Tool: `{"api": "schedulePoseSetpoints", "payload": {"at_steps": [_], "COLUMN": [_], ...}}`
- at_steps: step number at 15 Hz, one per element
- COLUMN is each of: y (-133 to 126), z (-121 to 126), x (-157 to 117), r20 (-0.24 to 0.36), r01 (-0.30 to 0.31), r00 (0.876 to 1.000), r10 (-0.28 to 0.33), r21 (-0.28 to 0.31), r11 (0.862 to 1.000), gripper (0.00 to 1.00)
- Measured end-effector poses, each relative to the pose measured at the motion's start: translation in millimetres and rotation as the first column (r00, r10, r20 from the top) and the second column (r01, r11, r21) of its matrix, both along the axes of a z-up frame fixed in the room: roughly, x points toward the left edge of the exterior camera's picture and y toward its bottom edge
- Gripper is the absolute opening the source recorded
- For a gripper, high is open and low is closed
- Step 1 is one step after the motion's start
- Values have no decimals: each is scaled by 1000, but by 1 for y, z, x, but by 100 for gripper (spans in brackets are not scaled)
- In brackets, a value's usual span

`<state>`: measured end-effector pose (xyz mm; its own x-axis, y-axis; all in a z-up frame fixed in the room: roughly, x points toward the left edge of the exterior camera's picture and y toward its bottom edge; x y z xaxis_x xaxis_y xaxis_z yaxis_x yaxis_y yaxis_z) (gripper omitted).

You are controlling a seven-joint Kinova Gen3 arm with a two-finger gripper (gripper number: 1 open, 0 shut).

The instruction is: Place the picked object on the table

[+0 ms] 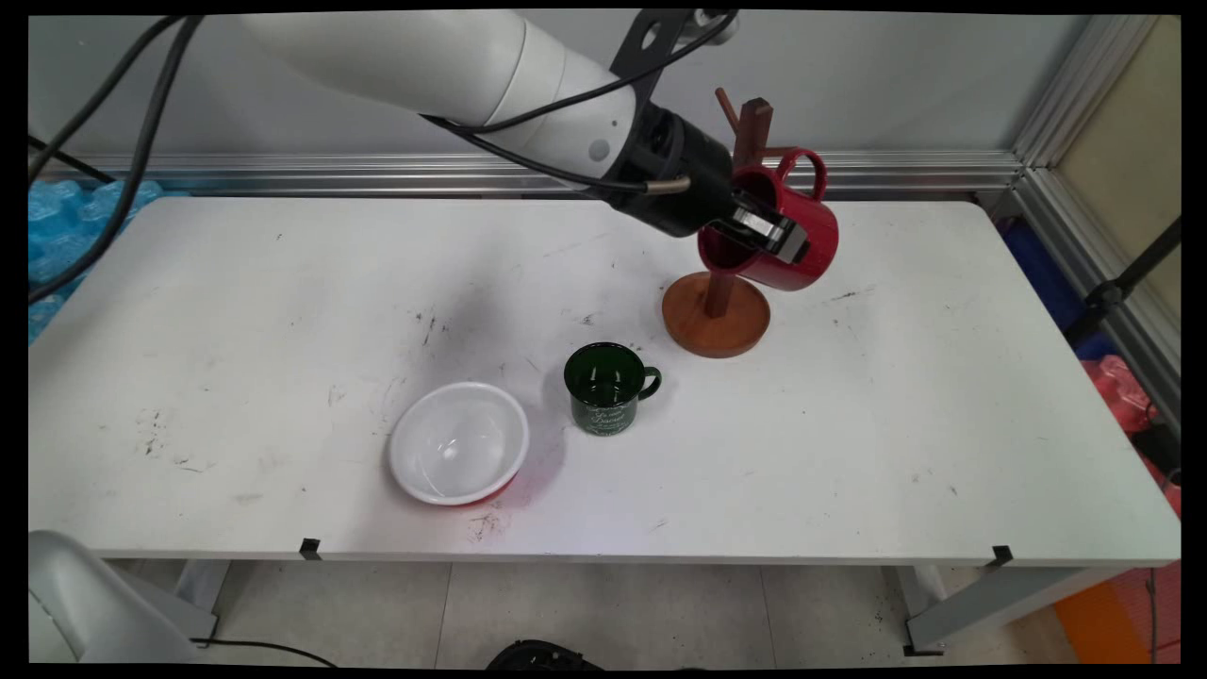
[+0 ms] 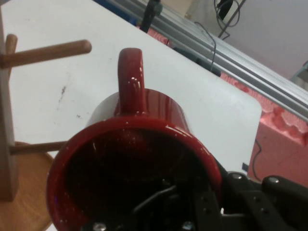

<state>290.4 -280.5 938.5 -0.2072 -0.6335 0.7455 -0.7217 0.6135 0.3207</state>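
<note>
My gripper (image 1: pixel 766 232) is shut on the rim of a red mug (image 1: pixel 797 236), one finger inside it and one outside. I hold the mug tilted in the air beside the wooden mug tree (image 1: pixel 719 283), its handle (image 1: pixel 803 168) pointing up near the tree's upper pegs. In the hand view the red mug (image 2: pixel 139 159) fills the middle, with its handle (image 2: pixel 131 79) up. One wooden peg (image 2: pixel 48 53) sticks out just left of the handle. A lower peg (image 2: pixel 36 147) and the tree's round base (image 2: pixel 24 202) lie to the left.
A dark green mug (image 1: pixel 608 387) stands upright on the white table (image 1: pixel 943 424), in front of the tree's base. A white bowl (image 1: pixel 459 441) sits to its left near the front edge. An aluminium rail runs along the back and right side.
</note>
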Motion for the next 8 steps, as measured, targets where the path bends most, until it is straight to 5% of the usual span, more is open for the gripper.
{"api": "schedulePoseSetpoints", "payload": {"at_steps": [8], "y": [16], "z": [8], "x": [29], "r20": [94], "r01": [32], "r00": [995], "r10": [-29], "r21": [-22], "r11": [999], "gripper": [0]}}
